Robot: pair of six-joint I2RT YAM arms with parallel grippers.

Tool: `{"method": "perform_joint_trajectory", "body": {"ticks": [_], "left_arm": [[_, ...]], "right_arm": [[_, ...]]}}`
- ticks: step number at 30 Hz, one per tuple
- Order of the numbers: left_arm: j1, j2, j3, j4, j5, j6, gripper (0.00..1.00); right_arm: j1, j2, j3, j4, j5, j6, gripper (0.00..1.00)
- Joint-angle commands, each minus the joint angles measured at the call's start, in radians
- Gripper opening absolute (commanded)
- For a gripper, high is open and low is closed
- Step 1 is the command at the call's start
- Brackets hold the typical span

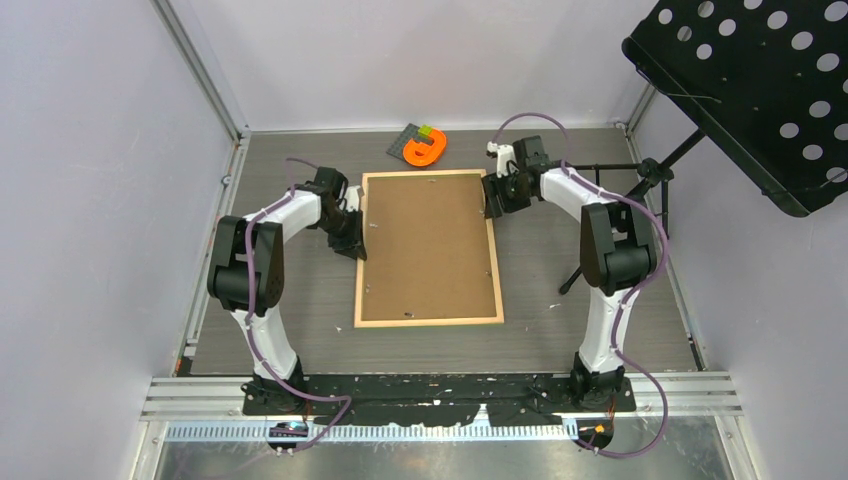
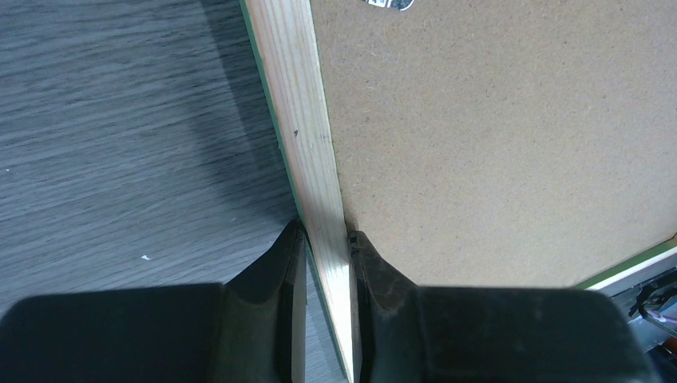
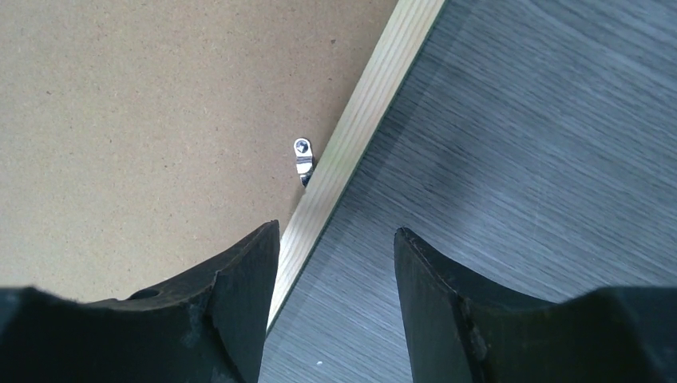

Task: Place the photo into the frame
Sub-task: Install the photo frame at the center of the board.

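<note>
The frame (image 1: 430, 321) lies flat on the worktop (image 1: 300, 330), wood face up, brown board (image 1: 428, 245) inside; the left claw (image 2: 325, 239) pinches its left rail, the right claw (image 3: 335, 239) stands open astride the right rail

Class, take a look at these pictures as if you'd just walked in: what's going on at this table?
Two robot arms are working on a picture frame that lies pale wood side up on the table, with a brown backing board sitting inside it. The left gripper is pinched shut on the frame's left rail. The right gripper hangs open astride the right rail, next to a small metal clip.
</note>
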Motion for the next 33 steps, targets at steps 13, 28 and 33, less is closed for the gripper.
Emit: {"method": "perform_joint_trajectory", "body": {"ticks": [13,28,33], "left_arm": [[-0.007,0.030,0.000,0.053,0.045,0.024,0.00],[-0.006,0.033,0.003,0.050,0.046,0.025,0.00],[-0.007,0.033,0.004,0.049,0.047,0.025,0.00]], "right_arm": [[0.042,0.077,0.139,-0.050,0.065,-0.010,0.56],[0.060,0.107,0.173,-0.064,0.108,-0.018,0.49],[0.061,0.112,0.180,-0.068,0.114,-0.018,0.49]]}}
